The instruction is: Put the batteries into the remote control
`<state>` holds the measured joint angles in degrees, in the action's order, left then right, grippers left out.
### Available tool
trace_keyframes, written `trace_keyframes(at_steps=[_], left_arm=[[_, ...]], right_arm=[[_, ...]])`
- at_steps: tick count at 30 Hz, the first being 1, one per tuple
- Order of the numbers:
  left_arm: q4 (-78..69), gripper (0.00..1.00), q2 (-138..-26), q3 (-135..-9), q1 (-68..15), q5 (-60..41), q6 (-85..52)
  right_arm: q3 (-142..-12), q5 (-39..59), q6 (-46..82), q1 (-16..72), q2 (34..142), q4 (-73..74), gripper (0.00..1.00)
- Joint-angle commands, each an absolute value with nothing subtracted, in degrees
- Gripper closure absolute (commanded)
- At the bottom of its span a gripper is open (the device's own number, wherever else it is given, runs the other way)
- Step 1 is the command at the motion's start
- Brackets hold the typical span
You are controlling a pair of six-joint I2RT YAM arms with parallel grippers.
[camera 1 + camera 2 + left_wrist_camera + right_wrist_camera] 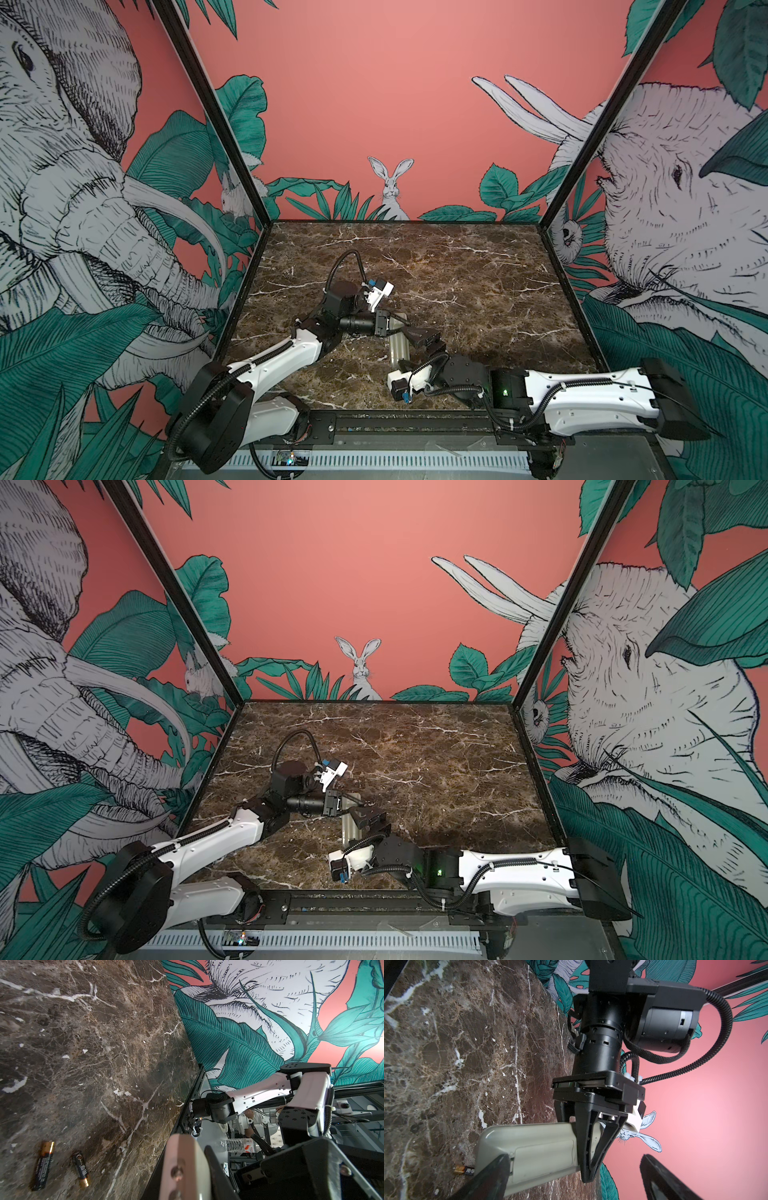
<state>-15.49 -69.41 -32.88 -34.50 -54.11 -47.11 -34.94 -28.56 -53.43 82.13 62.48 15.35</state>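
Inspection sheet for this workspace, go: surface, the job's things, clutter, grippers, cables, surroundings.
Surface: dark brown marble-pattern table with white veins.
Job's things: remote control with its greyish back showing, battery cover apparently still closed; two batteries lying loose on the table, near each other but apart.
Clutter: nothing seen.
Grippers: left gripper shut on one end of the remote control; right gripper open, one finger lying over the cover end.
Cables: black corrugated conduit loops up above the left wrist; a second conduit runs along the right arm.
Surroundings: mural walls with elephants, leaves and a rabbit.
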Motion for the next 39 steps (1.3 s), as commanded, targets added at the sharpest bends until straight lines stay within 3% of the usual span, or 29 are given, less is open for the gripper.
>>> trace_keyframes(at_steps=[1,39], left_arm=[[-8.9,1.00,-68.6,-32.5,-36.3,-61.0,-45.7],[-5.9,1.00,-67.9,-33.4,-36.1,-59.2,-44.2]], right_arm=[[-36.1,-38.4,-55.9,80.7,60.9,24.8,0.04],[-35.3,-39.3,-55.8,81.2,60.7,26.2,0.03]])
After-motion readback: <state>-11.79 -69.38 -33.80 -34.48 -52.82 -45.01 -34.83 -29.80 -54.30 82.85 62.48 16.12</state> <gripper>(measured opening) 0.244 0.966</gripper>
